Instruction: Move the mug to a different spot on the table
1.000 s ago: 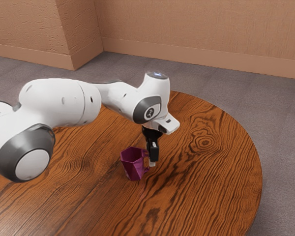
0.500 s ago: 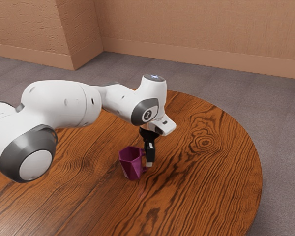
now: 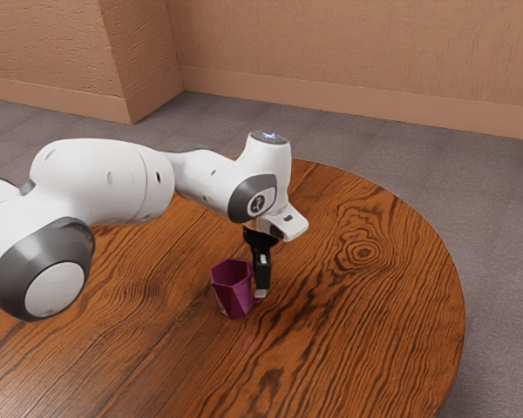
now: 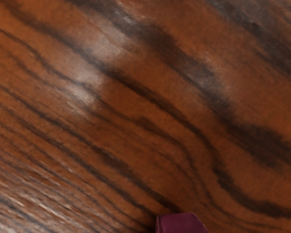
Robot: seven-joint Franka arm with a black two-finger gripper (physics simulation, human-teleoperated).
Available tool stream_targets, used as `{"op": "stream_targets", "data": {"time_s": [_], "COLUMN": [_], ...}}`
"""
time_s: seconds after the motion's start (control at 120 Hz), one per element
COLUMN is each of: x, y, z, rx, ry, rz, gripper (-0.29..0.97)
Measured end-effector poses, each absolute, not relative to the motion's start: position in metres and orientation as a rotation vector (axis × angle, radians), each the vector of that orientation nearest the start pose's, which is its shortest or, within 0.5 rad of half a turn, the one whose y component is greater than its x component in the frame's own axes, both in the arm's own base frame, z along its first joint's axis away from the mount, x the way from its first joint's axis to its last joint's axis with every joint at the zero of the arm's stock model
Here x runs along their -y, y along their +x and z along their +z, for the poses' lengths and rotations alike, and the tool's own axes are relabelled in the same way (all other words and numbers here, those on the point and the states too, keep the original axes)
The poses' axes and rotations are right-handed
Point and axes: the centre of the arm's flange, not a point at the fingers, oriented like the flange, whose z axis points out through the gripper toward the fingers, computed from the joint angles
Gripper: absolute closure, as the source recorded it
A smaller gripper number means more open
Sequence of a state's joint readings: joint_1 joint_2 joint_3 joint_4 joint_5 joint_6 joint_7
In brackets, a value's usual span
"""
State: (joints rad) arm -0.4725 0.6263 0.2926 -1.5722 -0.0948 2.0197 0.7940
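Mug (image 3: 232, 288): purple, faceted, upright, mouth up. It sits near the middle of the round wooden counter (image 3: 366, 331), a little toward the near edge. Its base touches the wood.

My fingers (image 3: 260, 289) point straight down at the mug's side toward the exterior view's right, touching it at rim height and below. They stand close together, clamped on that side of the mug. The handle is hidden behind them, so I cannot say exactly which part they pinch.

Wrist view: a dark maroon corner of the mug (image 4: 177, 223) just under my hand, with striped grain beyond.

My arm (image 3: 113, 192) reaches in from the exterior view's left. Grey floor (image 3: 471, 174) and tan wall (image 3: 349, 43) lie beyond the counter.
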Motion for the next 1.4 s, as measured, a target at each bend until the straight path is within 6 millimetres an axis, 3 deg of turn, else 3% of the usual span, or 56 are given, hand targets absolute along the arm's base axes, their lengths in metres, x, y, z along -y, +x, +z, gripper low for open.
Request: {"op": "stream_targets", "data": {"time_s": [0.067,0.325,0.633,0.817,0.933,1.033,1.183,1.4], "x": [0.153,0.153,0.155,0.151,0.13,0.101,0.063,0.053], "y": [0.663,0.664,0.666,0.663,0.662,0.647,0.628,0.62], "z": [0.274,0.274,0.287,0.311,0.327,0.328,0.315,0.303], "rx": [-1.436,-1.44,-1.453,-1.451,-1.399,-1.335,-1.23,-1.171], "ry": [-2.735,-2.734,-2.704,-2.662,-2.654,-2.672,-2.702,-2.712], "rz": [0.266,0.253,0.233,0.252,0.281,0.356,0.462,0.509], "gripper": [0.06,0.48,0.58,0.62,0.64,0.69,0.74,0.79]}}
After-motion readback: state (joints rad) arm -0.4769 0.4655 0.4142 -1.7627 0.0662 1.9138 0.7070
